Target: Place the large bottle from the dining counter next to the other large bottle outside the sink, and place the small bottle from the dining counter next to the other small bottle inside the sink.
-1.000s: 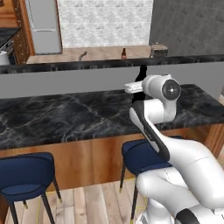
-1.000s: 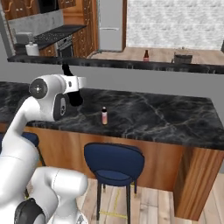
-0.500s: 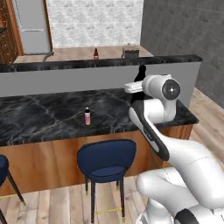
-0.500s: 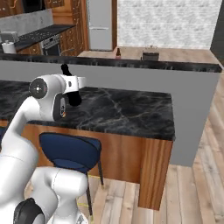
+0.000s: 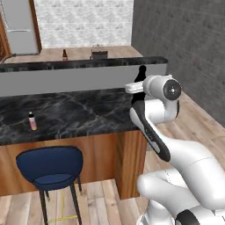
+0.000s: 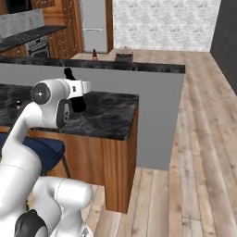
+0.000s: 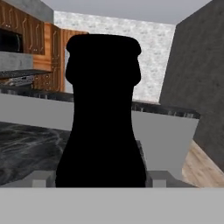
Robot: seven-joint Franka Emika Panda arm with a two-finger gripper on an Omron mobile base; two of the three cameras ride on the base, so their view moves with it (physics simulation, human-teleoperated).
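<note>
Large bottle: a black bottle with a wide body that narrows into a neck and a flat top; in the hand view it stands as a plain dark silhouette, and no label can be made out on the side shown.
Bottle position: upright in the end effector, lifted above the dining counter; in the left base view its black neck rises just above the robot's wrist, and in the right base view it pokes up behind the white hand.
End effector: its fingers stand fairly wide apart, closed around the bottle's middle, one grey finger showing on each side of it.
Small bottle: a tiny pale-pink bottle with a dark reddish cap, standing upright on the black marble counter, well to the left of the arm.
Amber bottle: a small brown shape on the far counter beside a dark boxy object; too small to read any label.
Stool: a blue stool under the counter's wooden front.
Hidden: the bottle's middle is covered by the hand in both base views, and its very bottom is cut off in the hand view.
</note>
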